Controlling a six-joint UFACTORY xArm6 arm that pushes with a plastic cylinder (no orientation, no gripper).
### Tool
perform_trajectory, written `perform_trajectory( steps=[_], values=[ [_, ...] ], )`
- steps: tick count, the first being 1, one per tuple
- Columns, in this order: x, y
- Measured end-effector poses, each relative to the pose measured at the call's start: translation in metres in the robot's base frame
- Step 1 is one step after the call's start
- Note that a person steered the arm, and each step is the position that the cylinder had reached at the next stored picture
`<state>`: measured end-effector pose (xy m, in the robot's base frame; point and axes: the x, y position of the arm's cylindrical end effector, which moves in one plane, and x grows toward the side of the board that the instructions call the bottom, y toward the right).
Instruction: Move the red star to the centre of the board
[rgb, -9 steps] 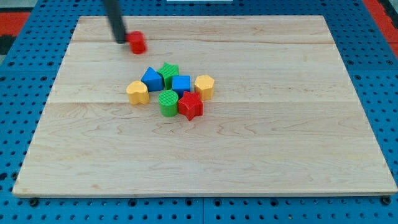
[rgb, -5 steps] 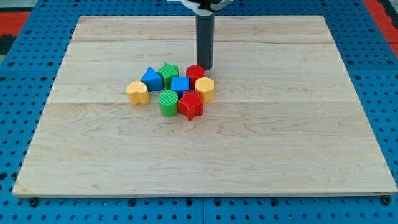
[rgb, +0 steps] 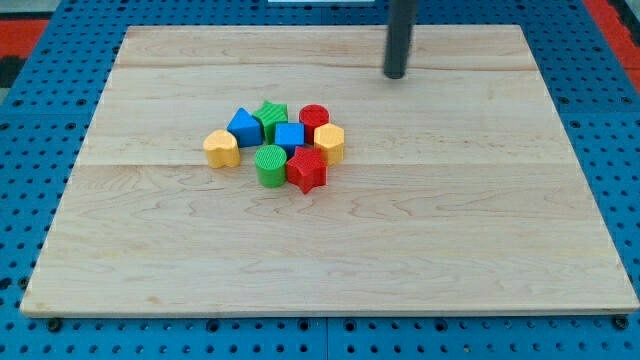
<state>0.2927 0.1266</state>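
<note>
Near the view's top, right of centre: my tip (rgb: 395, 75), bare rod end with nothing to open or close, touching no block and well apart from the cluster. Down-left of it, eight blocks bunched together: red cylinder (rgb: 314, 117), yellow hexagon (rgb: 329, 142), blue cube (rgb: 290, 137), green star (rgb: 270, 115), blue triangle (rgb: 244, 127), green cylinder (rgb: 270, 165), yellow heart (rgb: 221, 148). Red star (rgb: 306, 170) at the cluster's lower right edge, touching the green cylinder. Sits a little left of the board (rgb: 500, 250) centre, seemingly near done. Left: perhaps a short nudge rightward, approached from its left.
</note>
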Motion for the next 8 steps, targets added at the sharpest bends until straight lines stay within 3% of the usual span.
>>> perform_trajectory(
  steps=[1,2,3,6,8],
  values=[
    [0.079,0.071],
    [0.163,0.045],
    [0.213,0.019],
    [0.219,0.016],
    [0.243,-0.041]
  ],
)
